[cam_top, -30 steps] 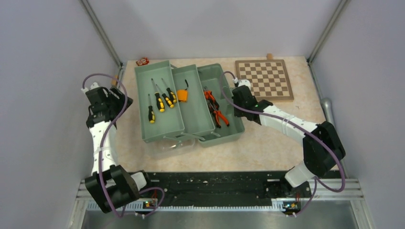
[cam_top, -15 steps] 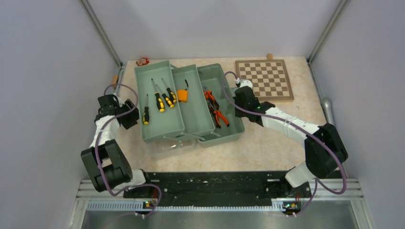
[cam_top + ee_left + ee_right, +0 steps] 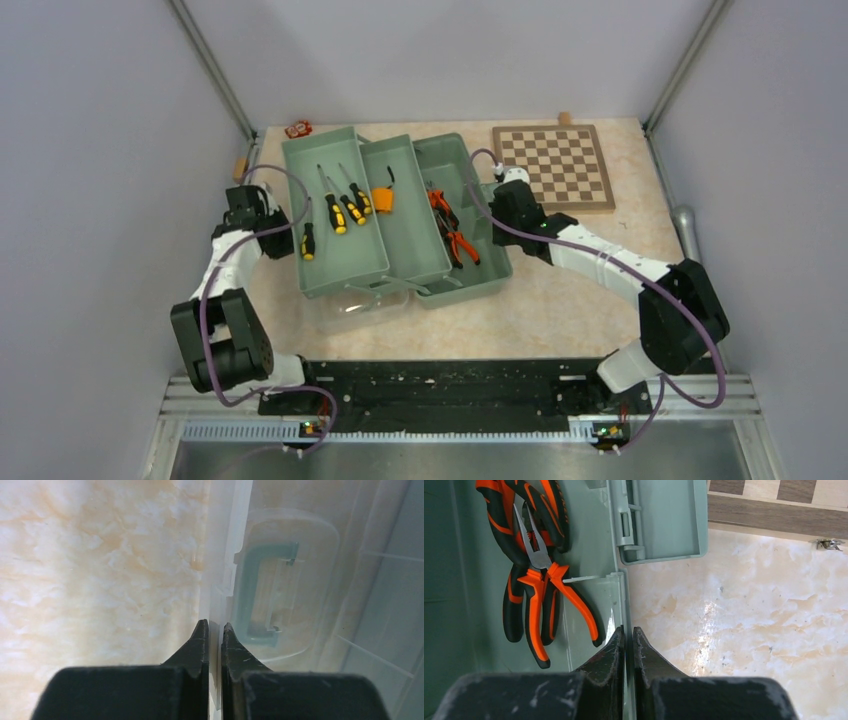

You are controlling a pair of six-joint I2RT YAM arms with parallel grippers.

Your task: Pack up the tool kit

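Right hand point(image 3: 628, 629) on toolbox point(image 3: 454, 555) wall, pliers point(image 3: 535, 560) inside

You're looking at a pale-green rectangular plastic toolbox point(image 3: 400, 235), yellow-and-black-handled screwdrivers point(image 3: 335, 216), orange-and-black-handled pliers point(image 3: 536, 575), small orange tape measure point(image 3: 381, 199), brown-and-cream chequered wooden chessboard point(image 3: 556, 165) (darker brown border), peach-marbled tabletop point(image 3: 749, 605)

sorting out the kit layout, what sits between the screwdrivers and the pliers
top view: the tape measure lies between the screwdrivers and the pliers, then a bare stretch of tray.
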